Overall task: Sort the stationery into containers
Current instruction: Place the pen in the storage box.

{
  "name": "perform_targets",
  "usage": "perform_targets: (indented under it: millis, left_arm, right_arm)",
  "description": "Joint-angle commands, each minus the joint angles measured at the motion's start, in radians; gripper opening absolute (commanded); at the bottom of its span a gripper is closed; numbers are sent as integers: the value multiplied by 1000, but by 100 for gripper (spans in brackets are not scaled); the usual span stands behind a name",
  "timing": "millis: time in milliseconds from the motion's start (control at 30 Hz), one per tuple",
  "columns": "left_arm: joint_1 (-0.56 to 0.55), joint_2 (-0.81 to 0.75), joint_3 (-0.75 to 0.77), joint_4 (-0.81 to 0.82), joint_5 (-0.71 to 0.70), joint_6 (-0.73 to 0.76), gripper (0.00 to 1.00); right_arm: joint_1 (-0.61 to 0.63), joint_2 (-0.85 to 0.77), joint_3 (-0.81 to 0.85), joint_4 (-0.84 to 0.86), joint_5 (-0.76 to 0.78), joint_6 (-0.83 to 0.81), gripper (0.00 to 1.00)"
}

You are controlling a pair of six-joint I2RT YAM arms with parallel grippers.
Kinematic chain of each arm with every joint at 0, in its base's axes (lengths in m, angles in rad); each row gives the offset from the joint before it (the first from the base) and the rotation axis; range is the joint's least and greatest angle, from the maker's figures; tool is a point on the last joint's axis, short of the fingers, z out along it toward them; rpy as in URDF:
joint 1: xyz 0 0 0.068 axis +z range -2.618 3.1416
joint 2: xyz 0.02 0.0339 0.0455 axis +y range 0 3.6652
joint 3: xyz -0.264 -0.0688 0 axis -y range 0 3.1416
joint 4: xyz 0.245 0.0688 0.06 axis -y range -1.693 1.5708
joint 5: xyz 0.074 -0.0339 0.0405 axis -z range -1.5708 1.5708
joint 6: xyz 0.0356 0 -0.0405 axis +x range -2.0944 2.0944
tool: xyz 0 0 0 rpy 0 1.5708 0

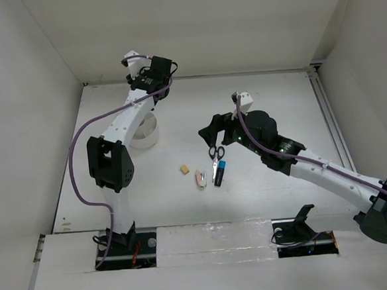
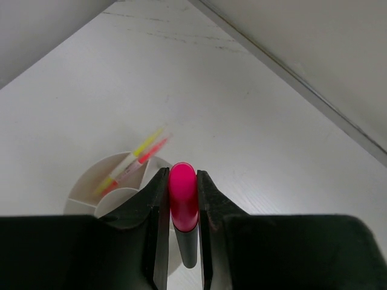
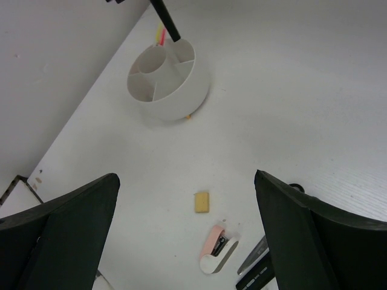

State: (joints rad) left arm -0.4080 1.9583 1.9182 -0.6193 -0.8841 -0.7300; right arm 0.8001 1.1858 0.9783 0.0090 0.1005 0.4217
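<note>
Closest to the lens, the left fingers are drawn narrow and clamp a black highlighter by its pink cap, with the dark barrel running back between them. They hang over the round white tray, which stands on the left half of the table, somewhat nearer the far edge than the near one. From the right wrist view the black barrel slants down over the tray's far rim; whether it touches the plastic cannot be told. One wedge compartment on that far side holds the thin yellow stick and the pink pen, leaning side by side with their ends over the rim. The central cup and the other wedges that show hold nothing. The right fingers are spread wide with nothing between them, poised above the middle of the table, well apart from the tray. Under them lie the black-handled scissors, handles toward the far edge. Just beside the blades is the blue-capped highlighter, its cap toward the far edge. Next to it on the left lies the white-pink piece, and a little further left the tan eraser, flat and apart from the rest.
</note>
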Motion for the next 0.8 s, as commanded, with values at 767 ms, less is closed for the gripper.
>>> perform_targets:
  millis: [767]
  left_arm:
    - [84, 88, -67, 58, -55, -35, 0]
  right_arm:
    - [-10, -23, -32, 36, -71, -18, 100]
